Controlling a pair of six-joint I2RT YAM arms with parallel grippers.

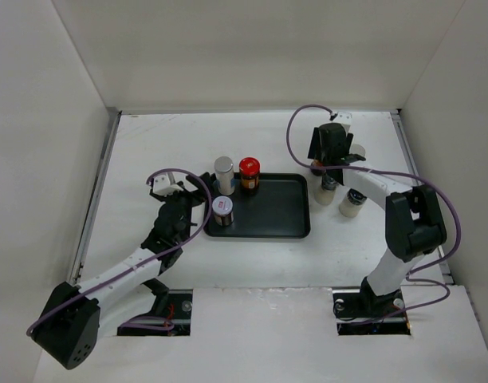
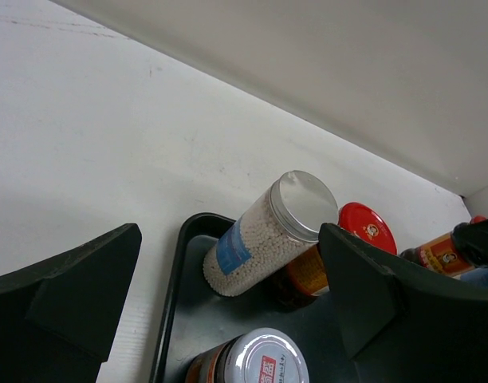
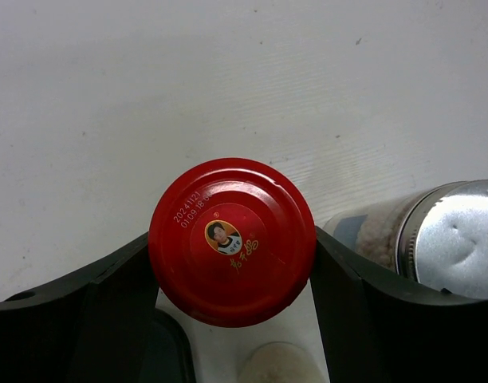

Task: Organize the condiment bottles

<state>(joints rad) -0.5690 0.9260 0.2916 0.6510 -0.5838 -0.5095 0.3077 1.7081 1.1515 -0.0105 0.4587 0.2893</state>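
The right gripper [image 3: 233, 254] is closed on the red-capped sauce jar [image 3: 232, 231], which stands on the surface [image 3: 228, 80] to the right of the black tray [image 1: 296, 227]. The left gripper [image 1: 192, 201] gapes wide and empty at the tray's left edge. The jar looks like rigid, smooth glass (probably weighty and breakable), so gripping the body just under the cap seems safest.

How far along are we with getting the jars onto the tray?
Done: the tray holds a pale jar, a red-capped jar and a short jar. In hand: the right gripper clamps a second red-capped jar. To do: about three more jars right of the tray. The left gripper is open, empty.
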